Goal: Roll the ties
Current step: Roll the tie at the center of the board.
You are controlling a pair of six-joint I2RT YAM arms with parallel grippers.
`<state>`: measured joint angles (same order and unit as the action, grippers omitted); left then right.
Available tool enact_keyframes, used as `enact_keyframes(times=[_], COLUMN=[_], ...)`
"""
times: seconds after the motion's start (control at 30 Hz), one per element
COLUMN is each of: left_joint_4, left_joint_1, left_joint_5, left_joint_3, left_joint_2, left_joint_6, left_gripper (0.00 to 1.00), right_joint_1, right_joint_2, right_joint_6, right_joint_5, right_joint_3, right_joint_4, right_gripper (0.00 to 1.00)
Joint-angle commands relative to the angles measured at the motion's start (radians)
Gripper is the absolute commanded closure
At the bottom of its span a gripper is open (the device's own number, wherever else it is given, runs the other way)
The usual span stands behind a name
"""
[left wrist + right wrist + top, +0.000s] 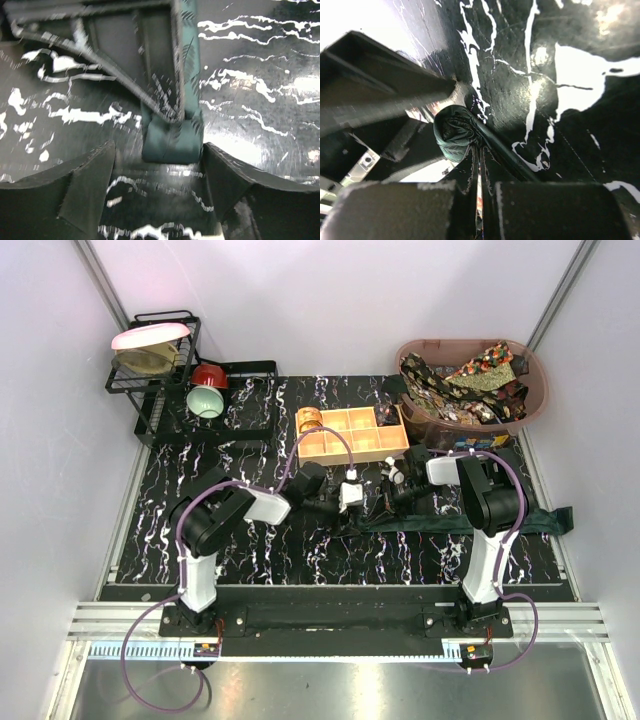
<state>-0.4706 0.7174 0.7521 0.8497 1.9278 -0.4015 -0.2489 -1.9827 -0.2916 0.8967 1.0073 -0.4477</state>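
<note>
Left wrist: splayed left gripper (157, 165) straddles the plain dark-green fabric tie (172, 142) at its rolled end. Closed right gripper (480, 187) beside that roll probably steadies it.

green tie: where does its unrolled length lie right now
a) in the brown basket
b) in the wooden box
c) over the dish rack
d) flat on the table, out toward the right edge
d: the green tie runs flat along the table from its rolled end near the middle out to the right edge.
</note>
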Motion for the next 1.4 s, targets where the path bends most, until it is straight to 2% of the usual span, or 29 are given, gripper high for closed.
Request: enact_keyframes(times=[0.0,0.13,0.17,0.2,0.27,0.3,0.4,0.53,0.57,0.97,1.3,1.37], left_joint_4=[0.056,0.151,0.165,0.179,0.251,0.280,0.351,0.421,0.431,0.665,0.750,0.763], left_joint_1=[0.025,0.027,0.028,0.030,0.036,0.037,0.054,0.074,0.088,0.157,0.183,0.185], left_joint_5=[0.003,-0.014,-0.025,-0.036,-0.081,-0.095,-0.172,-0.249,-0.266,-0.468,-0.499,-0.487], left_joint_3=[0.054,0.075,0.074,0.074,0.086,0.097,0.104,0.104,0.104,0.235,0.301,0.307], left_joint_2=[0.052,0.056,0.053,0.045,0.036,0.030,0.011,-0.012,-0.018,0.017,0.054,0.054], left_joint_6=[-0.029,-0.046,-0.059,-0.074,-0.086,-0.100,-0.124,-0.151,-0.167,-0.149,-0.134,-0.140], left_gripper=[0.30,0.50,0.60,0.63,0.71,0.73,0.76,0.79,0.79,0.80,0.79,0.79], right_joint_1=[-0.006,-0.006,-0.006,-0.006,-0.007,0.003,0.026,0.056,0.057,0.043,-0.018,-0.023], right_joint_2=[-0.045,-0.045,-0.042,-0.041,-0.035,-0.013,0.051,0.114,0.123,0.099,0.085,0.074], right_joint_6=[0.052,0.051,0.049,0.049,0.054,0.057,0.074,0.146,0.155,0.088,0.017,-0.001], right_joint_5=[-0.186,-0.159,-0.153,-0.136,-0.096,-0.078,-0.035,-0.042,-0.048,0.051,0.053,0.051], right_joint_3=[0.002,0.001,-0.002,0.001,0.022,0.027,0.034,0.039,0.036,-0.002,-0.030,-0.033], right_joint_4=[-0.025,-0.013,-0.002,-0.003,-0.029,-0.032,-0.051,-0.088,-0.089,-0.046,0.086,0.121], right_gripper=[1.00,1.00,1.00,0.99,0.88,0.80,0.65,0.49,0.48,0.54,0.58,0.66])
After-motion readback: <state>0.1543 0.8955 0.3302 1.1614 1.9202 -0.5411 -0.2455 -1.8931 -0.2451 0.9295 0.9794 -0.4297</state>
